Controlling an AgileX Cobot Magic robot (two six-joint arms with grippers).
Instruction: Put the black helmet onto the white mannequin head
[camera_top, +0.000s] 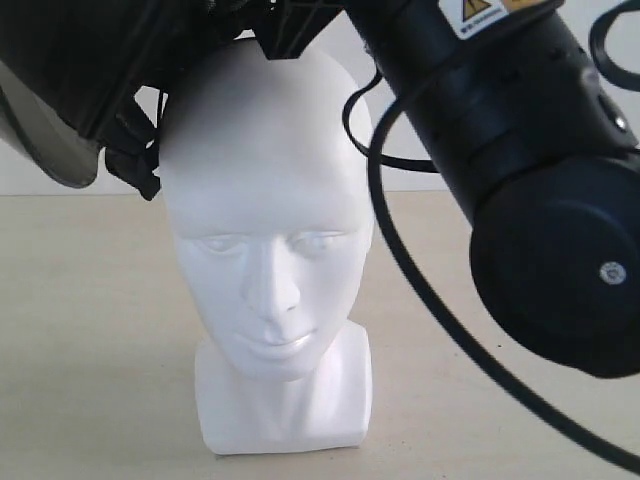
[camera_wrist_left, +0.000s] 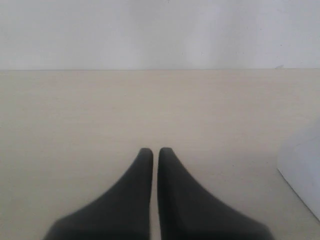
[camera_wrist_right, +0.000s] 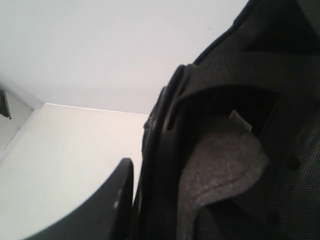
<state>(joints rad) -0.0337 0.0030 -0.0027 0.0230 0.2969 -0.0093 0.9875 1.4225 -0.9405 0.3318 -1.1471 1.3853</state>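
Helmet first, since little of it shows whole: the black helmet (camera_top: 70, 70) hangs tilted at the top left of the exterior view, its shell cut off by the frame. Its smoky visor (camera_top: 45, 140) and dangling straps (camera_top: 135, 160) show beside the crown of the white mannequin head (camera_top: 265, 200). Whether the rim touches the crown I cannot tell. It is not seated; the face and forehead are bare.

My right hand (camera_wrist_right: 136, 171) pinches the helmet's rim. Only one finger (camera_wrist_right: 112, 200) shows, pressed on the outside of the shell; the other is hidden behind the padded lining (camera_wrist_right: 225, 165). My right arm (camera_top: 530, 180) fills the right of the exterior view and hides the counter behind it, and a black cable (camera_top: 420, 290) loops across in front.

My left hand (camera_wrist_left: 155, 152) has its two fingers pressed nearly together, a thin slit between them, holding nothing, low over the counter (camera_top: 90, 350). A white shape (camera_wrist_left: 302, 170) is cut off by the edge of that view; I cannot say what it is.

Count: one helmet, one head, two hands, one cable.

The head stands upright on its neck base, mid-counter. Bare counter lies open to both sides of it and in front of my left hand, up to the pale wall (camera_wrist_left: 160, 30).
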